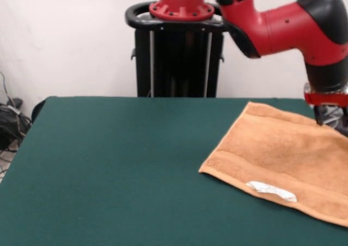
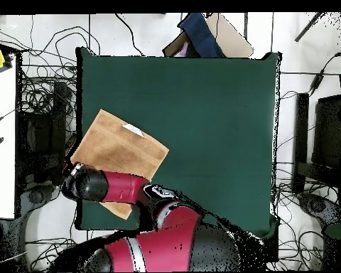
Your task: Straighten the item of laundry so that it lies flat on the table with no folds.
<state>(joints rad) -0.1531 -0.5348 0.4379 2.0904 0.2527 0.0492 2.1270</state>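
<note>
The orange-tan towel (image 1: 283,153) lies spread on the right side of the green table (image 1: 119,164), turned at an angle, and runs past the picture's right edge. Its white label (image 1: 272,190) sits on the near hem. In the overhead view the towel (image 2: 120,146) lies at the table's (image 2: 216,128) left side, with the label (image 2: 133,129) on its upper hem and one corner reaching the table's edge. My gripper (image 1: 330,116) is low over the towel's far right part. In the overhead view the gripper (image 2: 72,173) is mostly hidden under the red arm, which covers the towel's lower corner.
The black pedestal (image 1: 179,50) stands behind the table's far edge. Cables (image 1: 8,121) lie on the floor at the left. In the overhead view a white bench (image 2: 1,142), more cables (image 2: 38,128) and a cardboard box with blue cloth (image 2: 202,35) surround the table.
</note>
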